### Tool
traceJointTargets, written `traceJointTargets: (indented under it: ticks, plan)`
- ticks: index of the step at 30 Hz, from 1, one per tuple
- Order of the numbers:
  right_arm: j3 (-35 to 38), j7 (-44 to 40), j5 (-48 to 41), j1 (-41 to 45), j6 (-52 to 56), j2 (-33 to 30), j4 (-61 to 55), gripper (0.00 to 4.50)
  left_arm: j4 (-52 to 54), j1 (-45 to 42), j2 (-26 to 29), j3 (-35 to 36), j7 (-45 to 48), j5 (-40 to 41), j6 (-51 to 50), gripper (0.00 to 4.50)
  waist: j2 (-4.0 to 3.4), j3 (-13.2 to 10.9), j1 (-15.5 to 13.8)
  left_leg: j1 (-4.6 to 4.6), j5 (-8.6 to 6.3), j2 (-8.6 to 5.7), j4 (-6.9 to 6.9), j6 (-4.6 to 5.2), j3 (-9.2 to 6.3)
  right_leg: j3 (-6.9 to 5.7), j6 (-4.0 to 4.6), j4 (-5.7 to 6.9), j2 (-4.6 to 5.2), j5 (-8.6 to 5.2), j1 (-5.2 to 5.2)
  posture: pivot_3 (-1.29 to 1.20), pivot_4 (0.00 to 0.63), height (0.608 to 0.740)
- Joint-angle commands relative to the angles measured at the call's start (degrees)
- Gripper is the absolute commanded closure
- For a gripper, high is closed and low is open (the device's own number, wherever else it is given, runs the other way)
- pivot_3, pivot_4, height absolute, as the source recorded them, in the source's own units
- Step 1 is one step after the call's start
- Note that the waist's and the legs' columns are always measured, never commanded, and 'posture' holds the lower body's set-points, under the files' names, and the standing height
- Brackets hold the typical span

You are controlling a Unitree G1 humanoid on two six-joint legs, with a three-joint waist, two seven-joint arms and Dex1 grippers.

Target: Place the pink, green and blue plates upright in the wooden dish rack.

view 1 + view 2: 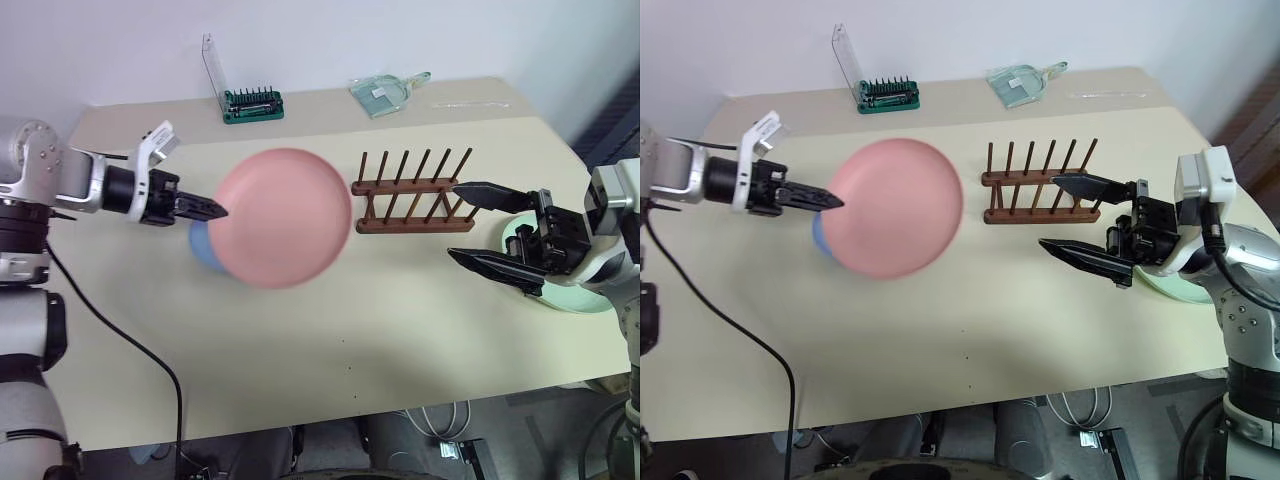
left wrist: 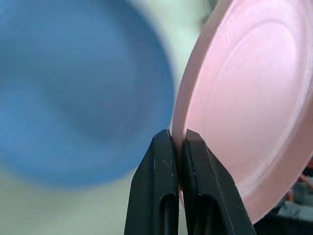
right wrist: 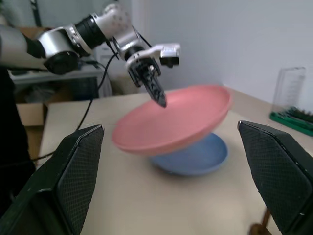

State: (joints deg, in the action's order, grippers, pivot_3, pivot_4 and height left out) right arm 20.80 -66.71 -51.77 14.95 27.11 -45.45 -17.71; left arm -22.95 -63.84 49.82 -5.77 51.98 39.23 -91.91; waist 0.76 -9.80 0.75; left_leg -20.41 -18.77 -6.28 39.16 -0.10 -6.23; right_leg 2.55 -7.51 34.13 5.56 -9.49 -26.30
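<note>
Left fingers (image 1: pixel 212 209) clamp pink plate (image 1: pixel 284 218) rim | right fingers (image 1: pixel 485 227) wide, empty | blue plate (image 3: pixel 195 155) mostly hidden

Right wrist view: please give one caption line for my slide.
Left gripper holds the pink plate by its rim above the blue plate.

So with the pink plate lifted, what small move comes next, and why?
Probably carry the pink plate rightward toward the wooden dish rack. The left hand pinches its rim, the plate hangs clear above the blue plate, and the rack's slots are empty.
</note>
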Motion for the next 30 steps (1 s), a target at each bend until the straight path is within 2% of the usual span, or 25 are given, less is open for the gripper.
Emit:
traceJointTargets:
  ticks: [1, 6, 9, 11, 12, 13, 16, 20, 24, 28, 30]
  plan:
    - [1.7, 4.5, 4.4, 2.2, -3.8, -0.3, -0.6, 0.0, -4.2, -2.5, -9.6, 16.8, -13.1, -2.3, 6.1, 4.48, 0.0, 0.0, -0.3, 0.01, 0.01, -0.01, 0.02, -0.02, 0.0, 0.0, 0.0, 0.01, 0.01, 0.01, 0.02, 0.0, 0.15, 0.735]
    - [-0.7, 7.7, 17.3, 6.1, -14.5, -1.9, -0.4, 0.0, 0.1, -1.2, -24.4, 35.5, -29.2, -0.9, 11.3, 4.48, 0.02, 0.0, -0.4, -0.04, 0.06, -0.01, 0.03, -0.12, 0.0, -0.01, 0.08, 0.0, 0.04, 0.08, -0.06, 0.0, 0.15, 0.735]
    - [-5.1, 5.7, 26.4, 7.9, -24.1, -3.5, 0.0, 0.0, 4.8, -0.9, -34.0, 42.7, -38.7, 0.3, 14.6, 4.48, 0.04, 0.0, -0.4, -0.05, 0.06, 0.0, -0.01, -0.14, 0.01, -0.03, 0.07, -0.06, 0.04, 0.08, -0.07, 0.0, 0.15, 0.735]
    - [-7.4, 6.5, 32.4, 11.3, -31.2, -4.0, 1.2, 0.0, 8.7, -0.3, -39.7, 44.2, -43.6, 0.5, 16.5, 4.48, 0.05, 0.0, -0.3, -0.05, 0.06, 0.0, 0.01, -0.14, 0.03, -0.02, 0.07, -0.06, 0.06, 0.08, -0.06, 0.0, 0.15, 0.735]
    - [-8.1, 7.2, 34.3, 12.8, -33.5, -4.0, 2.1, 0.0, 9.9, -0.1, -41.6, 44.7, -45.7, 0.4, 17.1, 4.48, 0.05, 0.0, -0.3, -0.05, 0.06, 0.0, 0.02, -0.15, 0.06, -0.02, 0.07, -0.05, 0.06, 0.08, -0.06, 0.0, 0.15, 0.735]
    - [-10.2, 8.4, 40.9, 14.9, -40.2, -5.0, 3.8, 0.0, 12.2, 0.4, -44.3, 44.7, -47.7, 0.6, 18.0, 4.48, 0.05, 0.0, -0.3, -0.04, 0.07, 0.0, 0.02, -0.15, 0.09, -0.01, 0.07, -0.05, 0.07, 0.09, -0.06, 0.0, 0.15, 0.735]
    - [-14.9, 12.8, 54.0, 18.9, -51.5, -5.4, 6.6, 0.0, 18.6, 1.6, -53.0, 47.0, -53.3, 4.5, 21.1, 4.48, 0.07, 0.0, -0.4, -0.01, 0.07, 0.0, 0.0, -0.16, 0.11, -0.01, 0.07, -0.05, 0.07, 0.09, -0.04, 0.0, 0.15, 0.735]
    - [-17.5, 20.5, 65.8, 21.2, -58.2, -5.7, 11.4, 0.0, 24.3, 3.8, -59.6, 46.5, -59.1, 7.4, 23.9, 4.48, 0.14, 0.0, -0.5, -0.02, 0.07, 0.0, 0.0, -0.17, 0.12, 0.0, 0.07, -0.1, 0.06, 0.09, -0.02, 0.0, 0.15, 0.735]
    - [-21.2, 30.5, 77.9, 23.5, -60.1, -2.4, 14.7, 0.0, 26.8, 5.2, -62.1, 38.7, -58.4, 6.1, 29.0, 4.48, 0.14, 0.0, -0.4, 0.0, 0.1, 0.02, -0.02, -0.21, 0.17, 0.03, 0.11, -0.1, 0.02, 0.11, -0.03, 0.0, 0.15, 0.735]
    - [-23.8, 37.1, 85.9, 24.9, -59.9, -1.1, 17.4, 0.0, 26.0, 5.6, -63.1, 37.3, -60.5, 8.3, 32.5, 4.48, 0.14, 0.0, -0.6, 0.01, 0.1, 0.01, -0.01, -0.22, 0.16, 0.04, 0.13, -0.12, 0.01, 0.13, 0.0, 0.0, 0.15, 0.735]
    - [-24.8, 38.6, 87.2, 24.4, -59.9, -0.7, 17.2, 0.0, 26.0, 5.9, -63.6, 35.9, -60.5, 9.6, 34.3, 4.48, 0.14, 0.0, -1.1, 0.01, 0.1, 0.01, -0.01, -0.21, 0.16, 0.04, 0.13, -0.14, 0.01, 0.13, 0.01, 0.0, 0.15, 0.735]
